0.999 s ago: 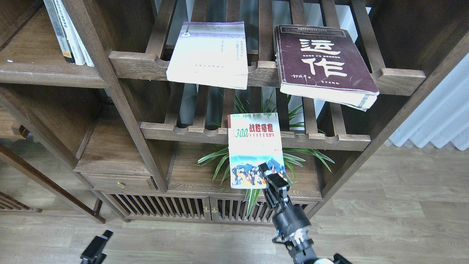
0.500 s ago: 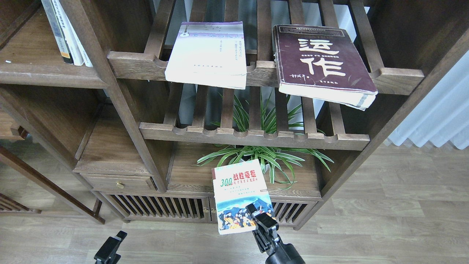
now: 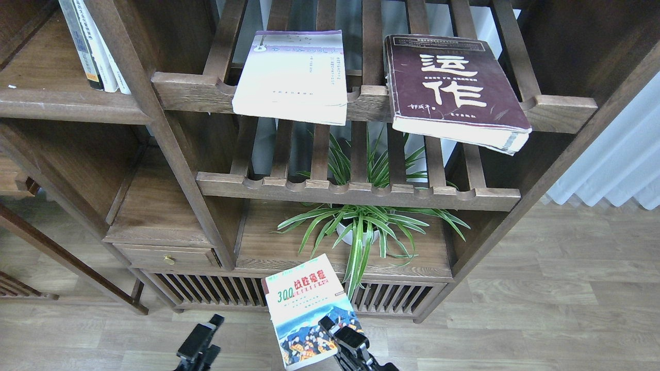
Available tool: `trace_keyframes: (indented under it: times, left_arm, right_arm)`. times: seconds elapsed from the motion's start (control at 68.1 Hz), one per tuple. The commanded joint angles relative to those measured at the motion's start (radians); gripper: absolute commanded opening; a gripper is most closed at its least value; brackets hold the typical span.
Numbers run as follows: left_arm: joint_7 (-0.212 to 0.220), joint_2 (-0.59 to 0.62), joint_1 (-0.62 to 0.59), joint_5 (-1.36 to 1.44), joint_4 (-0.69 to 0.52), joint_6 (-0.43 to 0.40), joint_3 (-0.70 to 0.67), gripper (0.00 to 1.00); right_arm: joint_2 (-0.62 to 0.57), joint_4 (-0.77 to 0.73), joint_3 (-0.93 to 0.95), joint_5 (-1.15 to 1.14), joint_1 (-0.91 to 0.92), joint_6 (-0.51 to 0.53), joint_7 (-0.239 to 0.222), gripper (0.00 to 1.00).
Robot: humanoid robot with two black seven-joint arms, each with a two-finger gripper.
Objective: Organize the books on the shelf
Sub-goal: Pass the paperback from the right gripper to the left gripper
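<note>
Bright, even daylight; sharp focus; glare whitens the pale book (image 3: 292, 72); soft shadows.

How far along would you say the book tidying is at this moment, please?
Done: three books stand upright on the upper left shelf. In hand: the right tool grips the colourful paperback low in front of the cabinet, with the left tool close by. Left: the white book and the dark red book lie flat on the slatted shelf.

Right gripper (image 3: 337, 332) fingers clamp colourful book (image 3: 308, 310) low before shelf (image 3: 356, 195); left gripper (image 3: 198, 342) at bottom edge
</note>
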Motion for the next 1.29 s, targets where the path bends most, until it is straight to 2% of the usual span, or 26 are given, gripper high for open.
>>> trace_keyframes:
  times: [0.0, 0.191, 0.367, 0.397, 0.5, 0.632, 0.661, 0.808, 1.19, 1.249, 1.278]
  left_arm:
    - [0.002, -0.011, -0.002, 0.001, 0.001, 0.000, 0.027, 1.00]
    - [0.000, -0.020, -0.025, 0.003, 0.002, 0.000, 0.090, 0.99]
    - [-0.001, -0.048, -0.041, 0.003, 0.004, 0.000, 0.094, 0.94]
    - [-0.001, -0.048, -0.041, 0.003, 0.005, 0.000, 0.094, 0.91]
    - [-0.003, -0.050, -0.039, -0.003, 0.007, 0.000, 0.096, 0.70]
    - [0.000, -0.050, -0.038, 0.004, 0.004, 0.000, 0.097, 0.55]
    - [0.000, -0.048, -0.035, 0.004, 0.004, 0.000, 0.097, 0.46]
    - [-0.003, -0.042, -0.031, 0.003, 0.001, 0.000, 0.099, 0.27]
    - [0.014, -0.030, -0.030, 0.003, -0.001, 0.000, 0.096, 0.15]
    - [0.013, -0.019, -0.031, 0.003, -0.005, 0.000, 0.096, 0.12]
    - [0.013, -0.013, -0.031, 0.003, -0.013, 0.000, 0.094, 0.11]
  right_arm:
    - [0.000, -0.002, -0.017, 0.000, -0.001, 0.000, -0.018, 0.07]
    - [0.000, -0.004, -0.062, -0.003, -0.002, 0.000, -0.036, 0.07]
    - [0.000, -0.015, -0.066, -0.004, -0.002, 0.000, -0.039, 0.07]
    - [0.000, -0.013, -0.068, -0.004, -0.002, 0.000, -0.039, 0.07]
    - [0.000, -0.015, -0.066, -0.003, -0.002, 0.000, -0.038, 0.07]
    - [0.000, -0.013, -0.066, -0.003, -0.004, 0.000, -0.038, 0.07]
    - [0.000, -0.013, -0.066, -0.003, -0.004, 0.000, -0.038, 0.07]
    - [0.000, -0.015, -0.065, -0.003, -0.004, 0.000, -0.036, 0.07]
    - [0.000, -0.024, -0.065, 0.003, -0.004, 0.000, -0.035, 0.19]
    - [0.000, -0.024, -0.065, 0.003, -0.004, 0.000, -0.035, 0.25]
    - [0.000, -0.024, -0.066, 0.002, -0.004, 0.000, -0.035, 0.35]
